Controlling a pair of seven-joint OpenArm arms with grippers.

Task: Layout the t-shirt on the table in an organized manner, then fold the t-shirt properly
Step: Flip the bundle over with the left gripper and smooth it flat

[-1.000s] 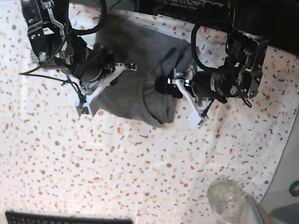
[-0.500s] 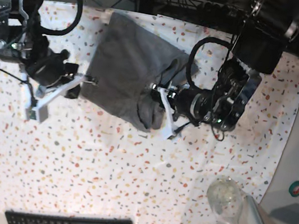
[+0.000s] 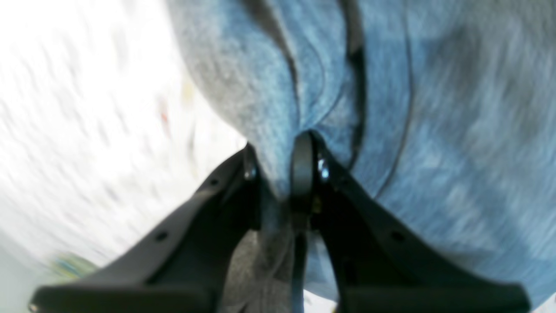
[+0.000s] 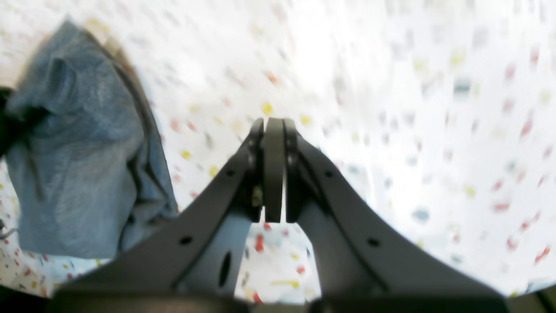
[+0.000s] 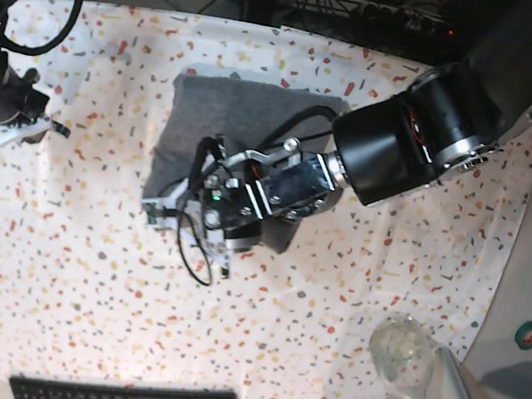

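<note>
**A:** Folding in progress: we see the left gripper (image 3: 280,174) clamped on a gathered ridge of the heather-grey t-shirt (image 5: 243,120), its arm reaching across the garment toward 9 o'clock in the base view. Where does the shirt lie?

**B:** On the speckled table (image 5: 360,306), slightly toward 11 o'clock of centre, as a compact, roughly rectangular block. Our left gripper sits at the block's 7 o'clock corner. The cloth is pinched between its two fingers, several layers thick by our judgement.

**A:** And the right gripper (image 4: 273,174)?

**B:** Jaws pressed together on nothing, over bare tablecloth. It stands well apart from the shirt, near the table's 9 o'clock edge in the base view; its wrist camera shows the shirt off at 9 o'clock.

**A:** How do we do this step well?

**B:** We judge that the carried fold should land with its edge square on the layer beneath. We would keep the pinch low and taut, lay the cloth down before letting go, and draw the fingers out sideways so that no layer is dragged. The right arm could pin or smooth the opposite edge. Both wrist views are blurred, so finer seam detail is not legible.
</note>
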